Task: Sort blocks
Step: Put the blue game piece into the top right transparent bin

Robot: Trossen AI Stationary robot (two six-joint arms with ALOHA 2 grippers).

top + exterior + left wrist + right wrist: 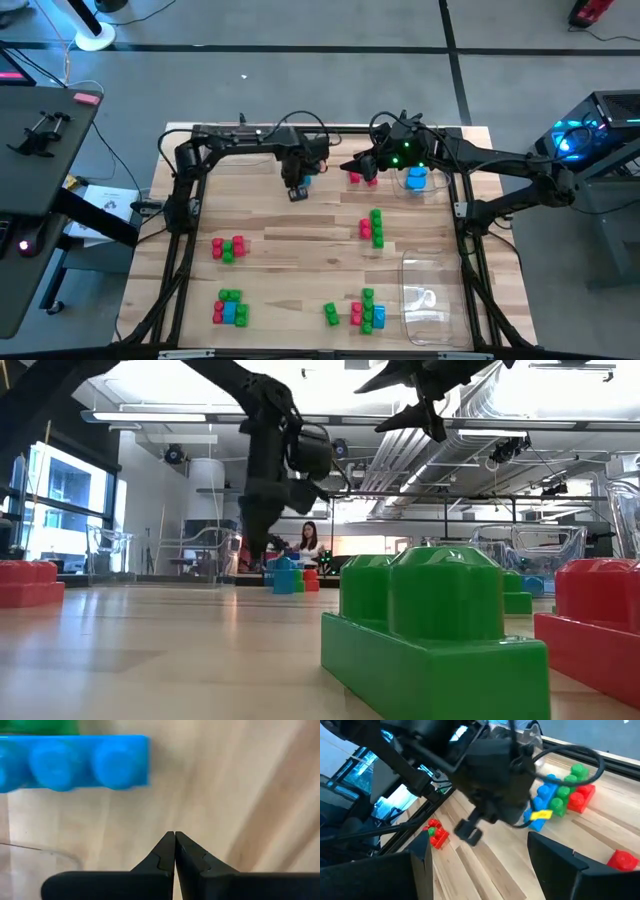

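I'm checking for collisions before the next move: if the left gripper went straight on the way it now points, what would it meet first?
Probably the bare wooden table. The left gripper, fingers shut, points down at it, and the blue block lies off to one side of that line. How far the tips are from the wood is unclear.

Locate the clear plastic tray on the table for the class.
In the high view, the clear tray lies at the table's near right corner, just right of a red, green and blue block cluster.

table (300,240): pale wood, smooth, matt | blocks (430,625): glossy plastic | tray (432,298): clear plastic | left claw (174,851): matt black
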